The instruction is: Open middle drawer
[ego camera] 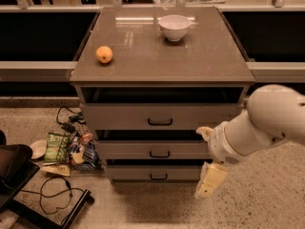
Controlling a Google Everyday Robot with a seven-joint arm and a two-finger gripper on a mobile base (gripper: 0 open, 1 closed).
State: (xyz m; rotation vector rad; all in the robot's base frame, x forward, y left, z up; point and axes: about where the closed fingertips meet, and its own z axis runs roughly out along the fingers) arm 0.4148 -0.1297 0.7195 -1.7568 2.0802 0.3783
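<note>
The grey cabinet has three drawers, all with fronts about flush. The middle drawer (128,150) is the second one, a wide flat front with a small black handle (159,154). It sits between the top drawer (119,116) and the lowest drawer (133,172). My white arm (259,125) comes in from the right. My gripper (208,180) hangs pointing down in front of the cabinet's lower right corner, to the right of and below the middle drawer's handle, and holds nothing that I can see.
On the cabinet top (157,56) are an orange (104,54) and a white bowl (174,27). Snack bags (71,149), a white plate (37,148) and cables (57,190) lie on the floor at the left. A black stand (19,175) is at the lower left.
</note>
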